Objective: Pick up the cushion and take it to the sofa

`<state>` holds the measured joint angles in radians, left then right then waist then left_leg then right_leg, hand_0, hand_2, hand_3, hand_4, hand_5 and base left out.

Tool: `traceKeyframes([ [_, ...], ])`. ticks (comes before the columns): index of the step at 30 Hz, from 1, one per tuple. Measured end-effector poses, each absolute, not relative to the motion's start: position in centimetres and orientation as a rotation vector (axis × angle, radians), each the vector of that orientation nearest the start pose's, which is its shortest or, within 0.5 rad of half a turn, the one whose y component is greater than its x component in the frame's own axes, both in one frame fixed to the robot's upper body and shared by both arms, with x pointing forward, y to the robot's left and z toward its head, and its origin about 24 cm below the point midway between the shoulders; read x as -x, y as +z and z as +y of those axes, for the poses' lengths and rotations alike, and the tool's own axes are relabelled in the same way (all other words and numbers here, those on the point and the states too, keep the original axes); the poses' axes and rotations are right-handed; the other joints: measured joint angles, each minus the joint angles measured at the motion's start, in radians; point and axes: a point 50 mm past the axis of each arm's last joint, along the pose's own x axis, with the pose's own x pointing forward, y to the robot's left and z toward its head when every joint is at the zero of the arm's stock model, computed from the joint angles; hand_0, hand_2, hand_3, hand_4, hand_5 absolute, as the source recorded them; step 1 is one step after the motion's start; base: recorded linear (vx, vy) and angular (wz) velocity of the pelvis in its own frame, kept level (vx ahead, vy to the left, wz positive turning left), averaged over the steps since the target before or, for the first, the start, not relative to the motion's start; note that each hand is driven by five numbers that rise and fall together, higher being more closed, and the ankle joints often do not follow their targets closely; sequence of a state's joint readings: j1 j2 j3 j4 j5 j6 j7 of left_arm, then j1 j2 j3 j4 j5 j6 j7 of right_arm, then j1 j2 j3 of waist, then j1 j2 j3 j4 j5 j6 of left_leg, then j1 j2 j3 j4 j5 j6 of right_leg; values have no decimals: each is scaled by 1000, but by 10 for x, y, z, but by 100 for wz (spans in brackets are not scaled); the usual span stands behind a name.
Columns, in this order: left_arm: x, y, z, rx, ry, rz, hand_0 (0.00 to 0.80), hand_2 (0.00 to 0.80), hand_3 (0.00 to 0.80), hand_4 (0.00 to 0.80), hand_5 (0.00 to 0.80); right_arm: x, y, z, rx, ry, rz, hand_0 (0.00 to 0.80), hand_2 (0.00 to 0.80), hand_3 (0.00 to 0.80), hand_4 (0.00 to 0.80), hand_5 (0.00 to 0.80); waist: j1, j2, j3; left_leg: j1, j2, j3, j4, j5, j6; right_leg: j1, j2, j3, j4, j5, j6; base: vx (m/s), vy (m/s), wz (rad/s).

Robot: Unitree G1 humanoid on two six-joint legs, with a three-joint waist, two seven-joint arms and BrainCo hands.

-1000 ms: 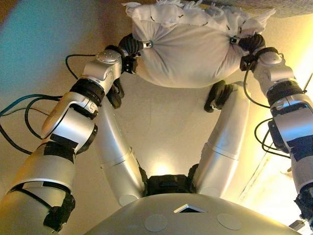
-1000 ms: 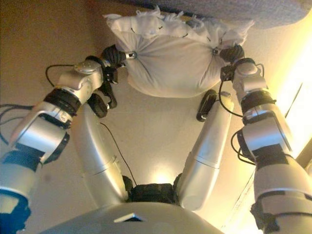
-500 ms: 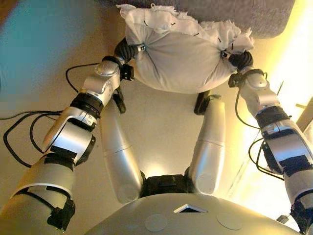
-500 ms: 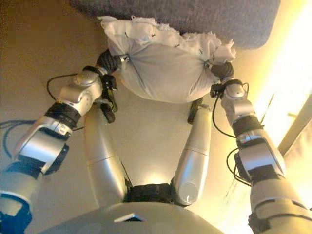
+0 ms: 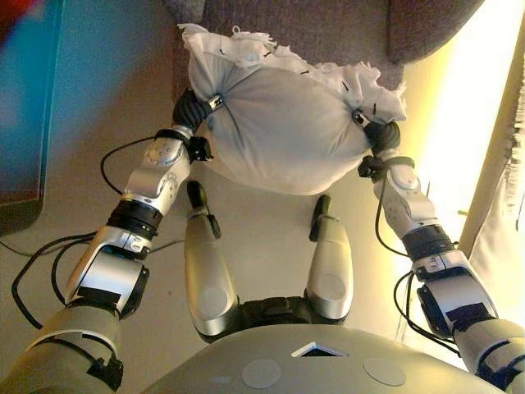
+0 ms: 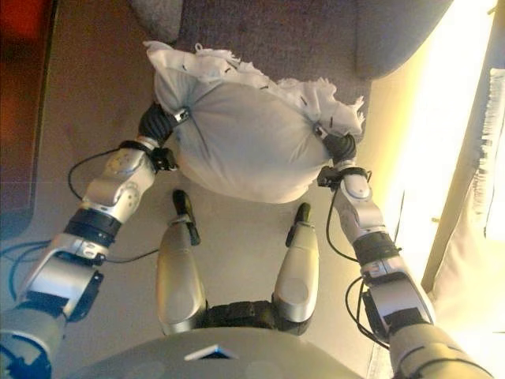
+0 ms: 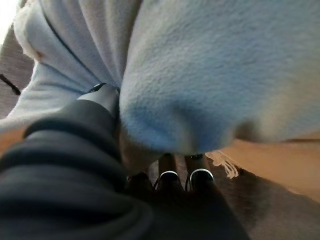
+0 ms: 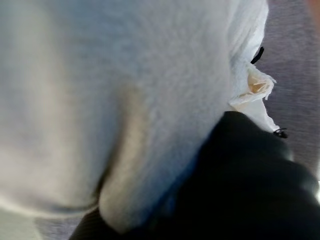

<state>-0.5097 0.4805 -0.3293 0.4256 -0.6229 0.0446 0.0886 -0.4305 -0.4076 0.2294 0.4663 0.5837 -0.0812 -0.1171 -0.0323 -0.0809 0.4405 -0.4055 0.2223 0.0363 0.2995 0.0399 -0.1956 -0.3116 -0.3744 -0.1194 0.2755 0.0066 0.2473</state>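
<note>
A plump white cushion (image 5: 279, 131) with a frayed fringe hangs in front of me, held at its two ends. My left hand (image 5: 190, 111) is shut on its left end, where the cloth gathers into folds. In the left wrist view the fingertips (image 7: 170, 176) curl under the cushion (image 7: 200, 65). My right hand (image 5: 381, 136) is shut on the right end, and its dark cover (image 8: 240, 190) presses into the cushion (image 8: 100, 90). The grey sofa (image 5: 328, 33) lies just beyond, and the cushion's far edge overlaps its front.
Rounded grey sofa parts show at the top left (image 6: 158, 16) and top right (image 5: 426, 25). A dark flat object (image 5: 25, 98) stands along the left edge. White cloth (image 5: 513, 164) hangs at the far right beside a brightly lit strip of floor. Beige floor lies below the cushion.
The whole picture has shifted: the camera has come closer to the sofa, which now fills the top. Both hands keep the same hold, with the arms raised higher.
</note>
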Motion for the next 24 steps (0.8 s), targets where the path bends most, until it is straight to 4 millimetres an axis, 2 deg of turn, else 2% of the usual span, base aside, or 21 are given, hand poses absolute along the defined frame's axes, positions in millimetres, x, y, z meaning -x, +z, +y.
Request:
traceKeyframes([
  [1,-336,74,185,16,-107,102,800,800,800,800,800,-331,66,-193,-86,8,39,800,800,800,800,800,11,6,-25,27,-14,-55,-14,-21,-26,20,8,18,-49,26,-2,342,135,-81],
  [3,-326,63,192,36,-81,125,800,800,800,800,800,-332,67,-189,-83,38,57,800,800,800,800,800,39,5,-63,78,-46,-142,-18,-77,-42,48,17,70,-126,77,-5,340,107,-94],
  [4,-322,58,196,45,-64,140,800,800,800,800,800,-332,67,-185,-81,57,67,800,800,800,800,800,52,3,-73,119,-54,-168,-22,-107,-47,67,19,91,-159,95,-9,283,65,-92],
  [5,-317,53,200,56,-46,154,800,800,800,800,800,-331,64,-181,-81,75,82,800,800,800,800,800,66,6,-95,137,-55,-175,-30,-120,-48,87,23,102,-185,108,-2,235,42,-62],
  [8,-309,41,199,88,-28,184,800,800,800,800,800,-320,46,-180,-45,61,129,800,800,800,800,800,77,20,-181,193,-35,-166,-69,-125,-46,157,38,97,-249,113,-2,182,2,-7],
  [10,-303,33,198,103,-22,206,800,800,800,800,800,-316,39,-178,-37,41,146,800,800,800,800,800,75,46,-231,230,-20,-174,-96,-124,-45,202,53,93,-273,109,-1,109,-38,9],
  [13,-295,22,194,138,-16,224,800,800,800,800,800,-310,32,-180,-43,27,158,800,800,800,800,800,72,79,-270,296,-5,-160,-141,-112,-29,253,62,78,-283,101,5,57,-85,7],
  [15,-294,19,188,153,-34,230,800,800,800,800,800,-304,25,-186,-39,8,184,800,800,800,800,800,57,83,-289,308,-1,-94,-151,-84,-5,302,53,38,-307,100,4,57,-104,44],
  [17,-293,18,183,151,-69,238,800,800,800,800,800,-294,13,-193,-49,-18,222,800,800,800,800,800,18,76,-311,309,2,-24,-173,-40,26,353,41,-29,-328,94,3,51,-98,81],
  [18,-293,17,180,152,-87,242,800,800,800,800,800,-289,7,-197,-52,-31,241,800,800,800,800,800,6,74,-320,315,3,-6,-197,-20,41,376,39,-55,-338,91,2,15,-72,67],
  [19,-292,15,178,150,-97,249,800,800,800,800,800,-285,3,-199,-52,-36,256,800,800,800,800,800,-4,74,-326,336,3,-6,-229,-6,48,386,41,-65,-341,90,4,-22,-44,38],
  [22,-290,11,176,159,-98,265,800,800,800,800,800,-281,-2,-199,-60,-31,277,800,800,800,800,800,-8,88,-351,380,7,-7,-314,38,34,396,50,-65,-349,90,5,-45,-22,3],
  [24,-290,11,177,160,-86,267,800,800,800,800,800,-280,-3,-198,-89,-19,286,800,800,800,800,800,-12,89,-360,399,12,1,-326,49,16,393,56,-48,-348,90,5,-20,26,-19],
])
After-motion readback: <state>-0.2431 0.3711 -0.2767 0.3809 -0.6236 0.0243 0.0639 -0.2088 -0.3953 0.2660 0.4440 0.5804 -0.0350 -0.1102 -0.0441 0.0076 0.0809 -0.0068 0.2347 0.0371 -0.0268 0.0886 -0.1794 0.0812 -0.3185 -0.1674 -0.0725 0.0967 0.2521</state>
